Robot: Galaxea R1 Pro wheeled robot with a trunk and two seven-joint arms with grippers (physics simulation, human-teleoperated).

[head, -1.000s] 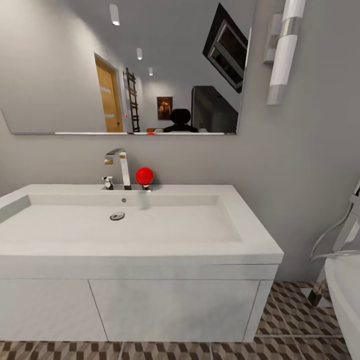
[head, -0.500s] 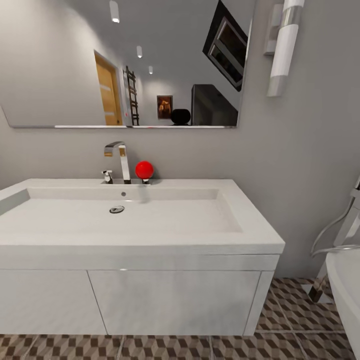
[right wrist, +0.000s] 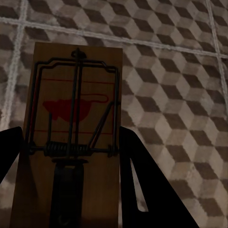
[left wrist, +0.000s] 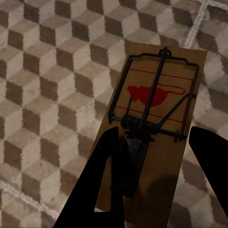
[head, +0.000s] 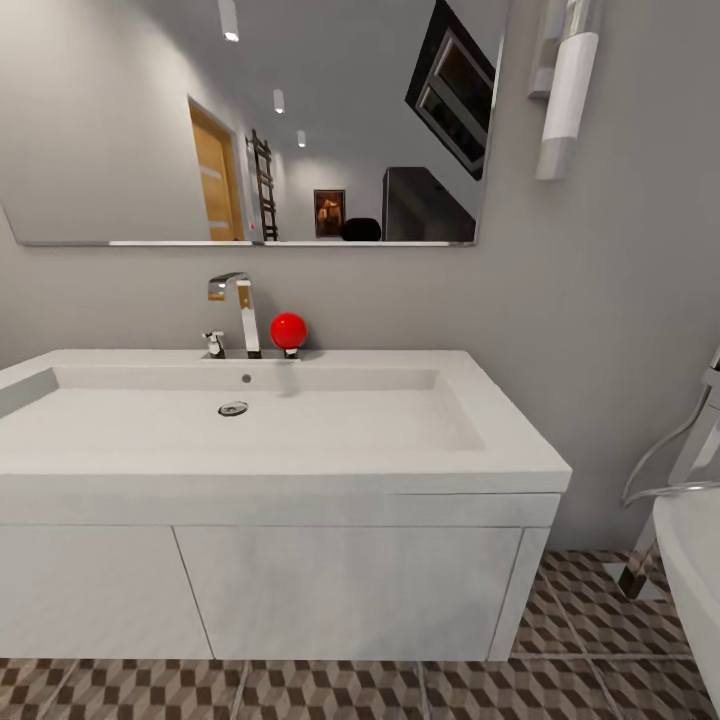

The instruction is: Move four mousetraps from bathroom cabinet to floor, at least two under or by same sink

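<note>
The white bathroom sink [head: 500, 440] with its chrome tap [head: 240, 310] sits on a wall-hung vanity straight ahead in the head view. Below it runs a strip of cube-patterned bathroom floor [head: 330, 690]. My left gripper [left wrist: 159, 135] is shut on a brown mousetrap [left wrist: 156, 95] with a red mouse print, held above the floor tiles [left wrist: 47, 95]. My right gripper [right wrist: 70, 135] is shut on a second mousetrap [right wrist: 76, 99], also over the tiles [right wrist: 180, 95]. The cabinet is in view.
A red ball [head: 288, 330] rests beside the tap. A wide mirror [head: 250, 120] hangs above the sink, and a wall lamp [head: 565, 90] is mounted to its right. The white bathtub rim [head: 695, 570] and its chrome filler [head: 690, 470] stand at the right edge.
The whole head picture has shifted upward, so the camera has moved down. More floor shows under the vanity, and the dark shape in the mirror has sunk.
</note>
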